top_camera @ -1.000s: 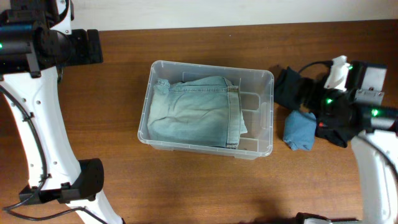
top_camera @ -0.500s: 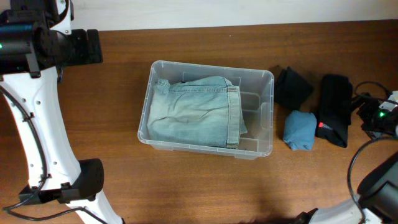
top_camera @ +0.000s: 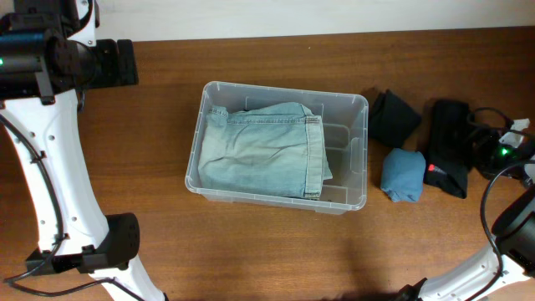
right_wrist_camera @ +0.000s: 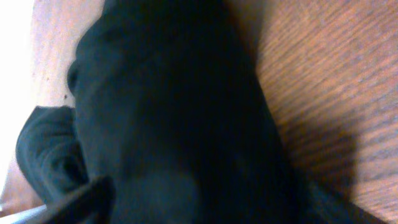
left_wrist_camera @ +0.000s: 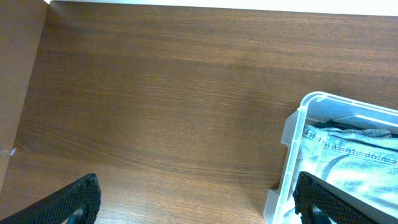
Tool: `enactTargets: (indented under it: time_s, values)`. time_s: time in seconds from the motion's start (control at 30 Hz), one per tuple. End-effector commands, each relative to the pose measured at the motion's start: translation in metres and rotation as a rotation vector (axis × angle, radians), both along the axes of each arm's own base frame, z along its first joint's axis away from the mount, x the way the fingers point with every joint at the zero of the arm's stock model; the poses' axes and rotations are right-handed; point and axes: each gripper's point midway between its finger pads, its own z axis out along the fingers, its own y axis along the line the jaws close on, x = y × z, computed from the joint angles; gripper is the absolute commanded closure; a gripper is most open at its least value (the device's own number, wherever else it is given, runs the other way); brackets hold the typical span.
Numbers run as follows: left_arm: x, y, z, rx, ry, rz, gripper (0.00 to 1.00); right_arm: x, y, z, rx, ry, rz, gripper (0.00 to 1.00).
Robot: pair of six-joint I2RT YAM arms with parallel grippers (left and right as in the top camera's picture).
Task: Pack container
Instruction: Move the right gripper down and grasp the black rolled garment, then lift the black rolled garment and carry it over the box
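The clear plastic container (top_camera: 284, 89) stands mid-table with folded light-blue jeans (top_camera: 259, 150) inside. Its corner (left_wrist_camera: 297, 127) and the jeans (left_wrist_camera: 354, 158) also show in the left wrist view. My left gripper (left_wrist_camera: 199, 205) is open and empty, high over bare wood left of the container, at the top left of the overhead view (top_camera: 125, 63). My right gripper (top_camera: 483, 146) is low at the far right. Its fingers (right_wrist_camera: 205, 205) are spread, one on each side of a folded black garment (right_wrist_camera: 180, 112), also seen in the overhead view (top_camera: 447, 159).
A rolled blue cloth (top_camera: 403, 174) and a second black cloth (top_camera: 393, 117) lie between the container and the black garment. That second black cloth also shows at the left of the right wrist view (right_wrist_camera: 46, 149). The table's back edge meets a pale wall (top_camera: 292, 17).
The right arm left its spot above the black garment, swung out to the table's right edge, then came back slightly left and low against the garment. The left arm has not moved.
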Motion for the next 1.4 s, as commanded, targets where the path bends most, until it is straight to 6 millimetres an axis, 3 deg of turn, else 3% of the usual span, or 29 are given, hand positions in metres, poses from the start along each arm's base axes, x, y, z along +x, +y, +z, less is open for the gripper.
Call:
enactTargets:
  time_s: [0.0,0.2,0.4,0.5,0.57,0.67,0.8,0.83,0.87,0.9,1.03,1.1,1.13,1.17,1.2,1.27,1.37]
  values:
    - [-0.003,0.001,0.006,-0.008,-0.019,0.009,0.0,-0.008,0.021,-0.029,0.075,0.074,0.03,0.21]
    - [-0.003,0.001,0.006,-0.008,-0.019,0.009,0.0,-0.02,0.027,-0.035,0.08,0.14,0.034,0.59]
    - [-0.003,0.001,0.006,-0.008,-0.019,0.009,0.0,-0.02,0.031,-0.03,0.101,0.136,0.039,0.76]
    - [-0.003,0.001,0.006,-0.008,-0.019,0.009,0.0,-0.014,0.034,-0.012,0.115,0.077,0.051,0.83]
    - [-0.003,0.001,0.006,-0.008,-0.019,0.009,0.0,-0.006,0.035,0.009,0.118,0.015,0.065,0.87]
    - [-0.003,0.001,0.006,-0.008,-0.019,0.009,0.0,0.009,0.034,0.076,0.071,-0.137,0.081,0.95]
    - [-0.003,0.001,0.006,-0.008,-0.019,0.009,0.0,0.013,0.044,0.171,-0.017,-0.326,0.112,0.96]
    - [-0.003,0.001,0.006,-0.008,-0.019,0.009,0.0,0.012,0.047,0.182,-0.028,-0.348,0.118,0.96]
    - [-0.003,0.001,0.006,-0.008,-0.019,0.009,0.0,0.011,0.062,0.215,-0.062,-0.42,0.158,0.96]
    - [-0.003,0.001,0.006,-0.008,-0.019,0.009,0.0,0.009,0.071,0.232,-0.08,-0.452,0.177,0.96]
    - [-0.003,0.001,0.006,-0.008,-0.019,0.009,0.0,0.001,0.127,0.286,-0.126,-0.555,0.274,0.96]
    - [-0.003,0.001,0.006,-0.008,-0.019,0.009,0.0,-0.003,0.175,0.31,-0.13,-0.613,0.381,0.96]
    - [-0.003,0.001,0.006,-0.008,-0.019,0.009,0.0,-0.005,0.192,0.315,-0.119,-0.624,0.415,0.96]
    - [-0.003,0.001,0.006,-0.008,-0.019,0.009,0.0,-0.008,0.234,0.322,-0.083,-0.643,0.507,0.96]
    - [-0.003,0.001,0.006,-0.008,-0.019,0.009,0.0,-0.01,0.253,0.324,-0.064,-0.646,0.552,0.96]
    - [-0.003,0.001,0.006,-0.008,-0.019,0.009,0.0,-0.018,0.318,0.321,0.005,-0.644,0.712,0.96]
    - [-0.003,0.001,0.006,-0.008,-0.019,0.009,0.0,-0.03,0.386,0.313,0.079,-0.625,0.878,0.96]
